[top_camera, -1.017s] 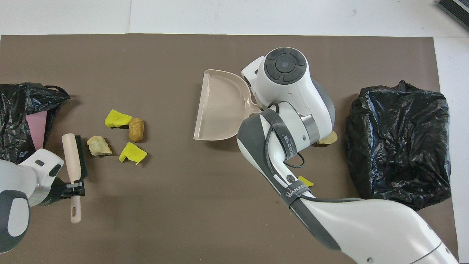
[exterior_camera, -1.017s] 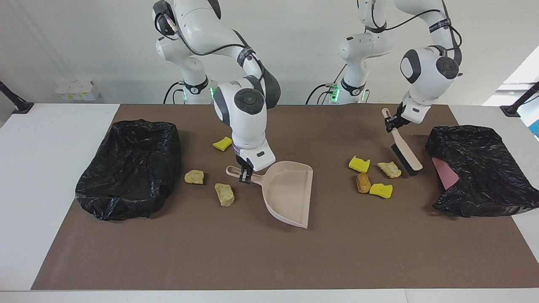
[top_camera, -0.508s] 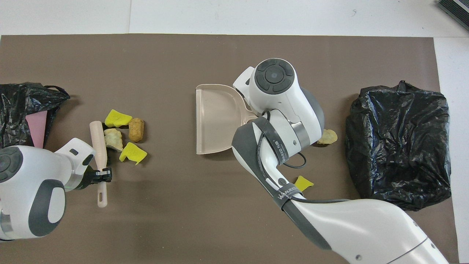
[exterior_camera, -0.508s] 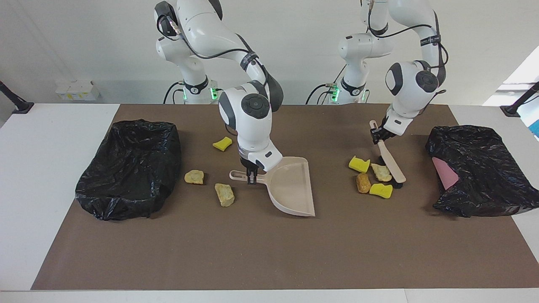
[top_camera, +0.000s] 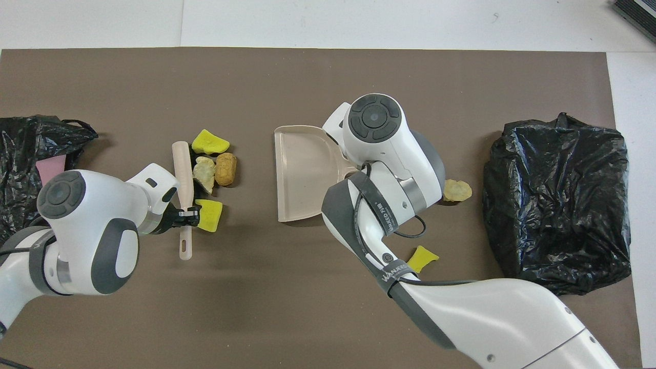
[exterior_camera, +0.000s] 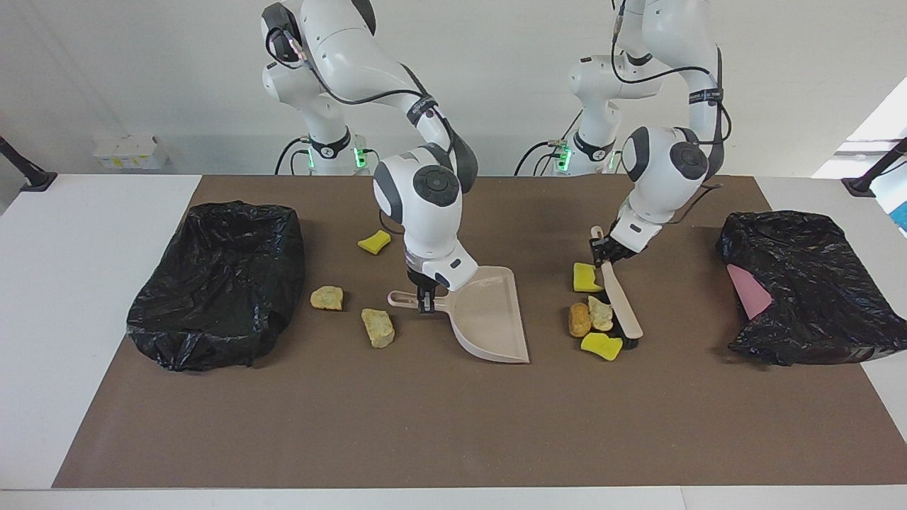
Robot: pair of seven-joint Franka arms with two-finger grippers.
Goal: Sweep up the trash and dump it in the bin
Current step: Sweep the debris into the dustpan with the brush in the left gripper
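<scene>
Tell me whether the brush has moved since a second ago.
Yes. The brush, held in the left gripper, has swept away from the black bag with the pink patch toward the dustpan, pushing four trash pieces along.

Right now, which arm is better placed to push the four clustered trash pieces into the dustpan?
The left: the left gripper holds the brush against those pieces, while the right gripper holds the dustpan beside them.
</scene>
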